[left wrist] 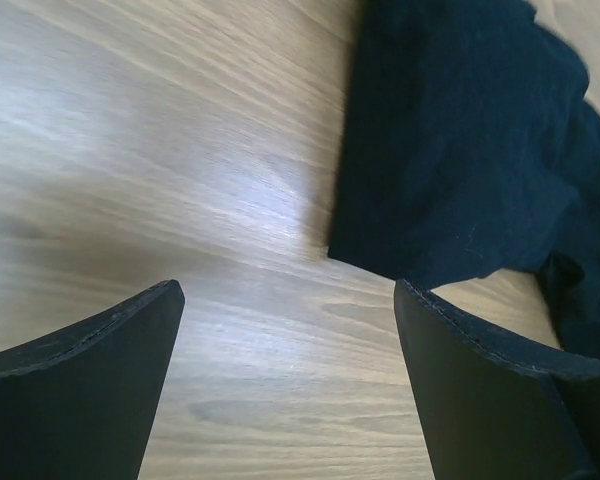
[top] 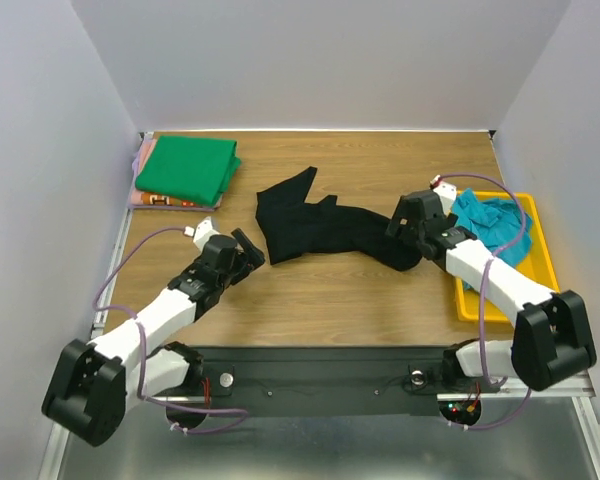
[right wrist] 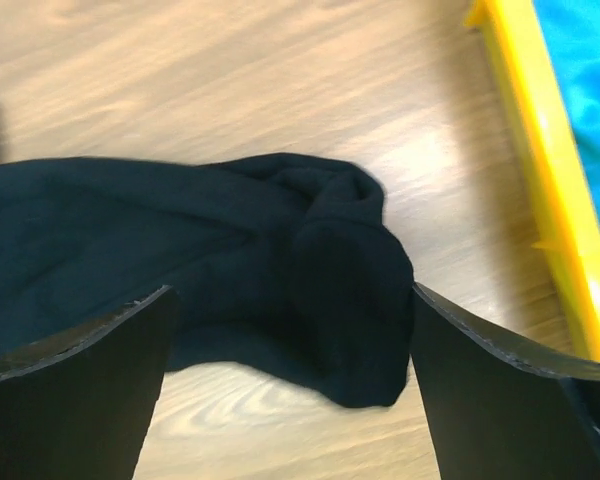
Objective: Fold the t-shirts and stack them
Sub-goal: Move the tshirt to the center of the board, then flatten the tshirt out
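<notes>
Black t-shirt: crumpled across the mid tabletop, unfolded, so we judge it the 1 in hand.
Left tool: wide open and empty, just beside the shirt's near corner (placed to pinch it, we think).
Right tool: wide open over the bunched end, gripping nothing.
Green t-shirt: folded atop the orange-pink t-shirt, our stack.
Teal-blue t-shirt: heaped in the yellow tray, not yet folded.

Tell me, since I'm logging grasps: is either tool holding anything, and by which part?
Nothing is held: the left tool and right tool are both open, the black t-shirt lying loose.
</notes>
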